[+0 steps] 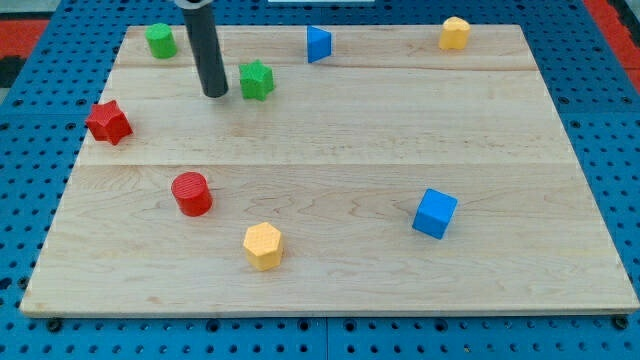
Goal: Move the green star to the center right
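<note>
The green star (pixel 257 80) lies on the wooden board (pixel 340 150) near the view's top left. My tip (pixel 215 93) rests on the board just left of the star, a small gap apart. The dark rod rises from it to the view's top edge.
A green cylinder (pixel 160 41) sits at the top left. A blue triangular block (pixel 318 44) is at the top centre, a yellow block (pixel 454 33) at the top right. A red star (pixel 108 122) is at the left, a red cylinder (pixel 191 193) and a yellow hexagon (pixel 263 245) lower, a blue cube (pixel 435 213) at the lower right.
</note>
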